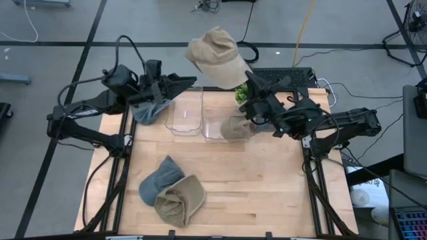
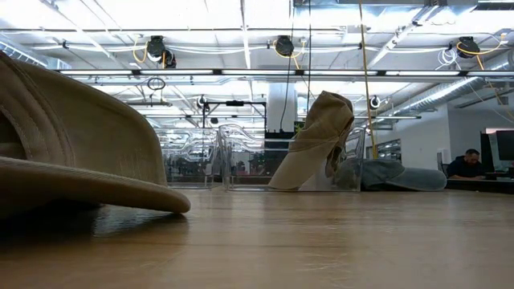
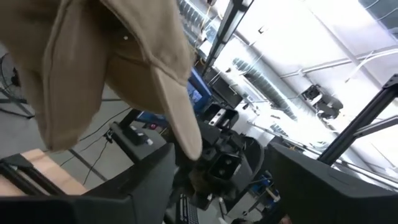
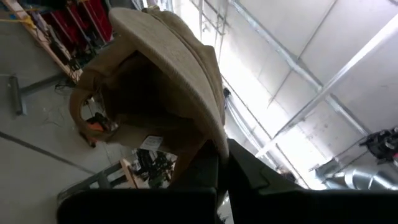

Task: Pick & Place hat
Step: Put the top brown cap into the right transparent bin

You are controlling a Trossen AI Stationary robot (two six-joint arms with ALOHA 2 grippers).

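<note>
My right gripper [image 1: 248,79] is shut on a tan cap [image 1: 217,57] and holds it high above the table's far edge; the right wrist view shows the same cap [image 4: 155,93]. My left gripper [image 1: 192,83] is open and hangs beside the cap, over the far left of the table, touching nothing. The left wrist view shows the cap [image 3: 112,68] ahead of the open left fingers. A second tan hat [image 1: 237,127] leans in a clear bin [image 1: 220,130]. A blue hat [image 1: 150,110] lies under the left arm. My right gripper pinches the cap's brim at its front edge [image 3: 189,146] between both fingers [image 4: 245,171]. The fingers slant upward from the table's right side. The cap is lifted clear of everything and stands above the fingers, its crown toward the far left.
Another clear bin [image 1: 185,110] stands left of the first. A blue hat [image 1: 160,179] and a tan hat [image 1: 180,200] lie together near the table's near left; that tan hat [image 2: 72,152] fills the low view's left. A green object [image 1: 241,93] sits behind the bins. Bare wood lies to the right.
</note>
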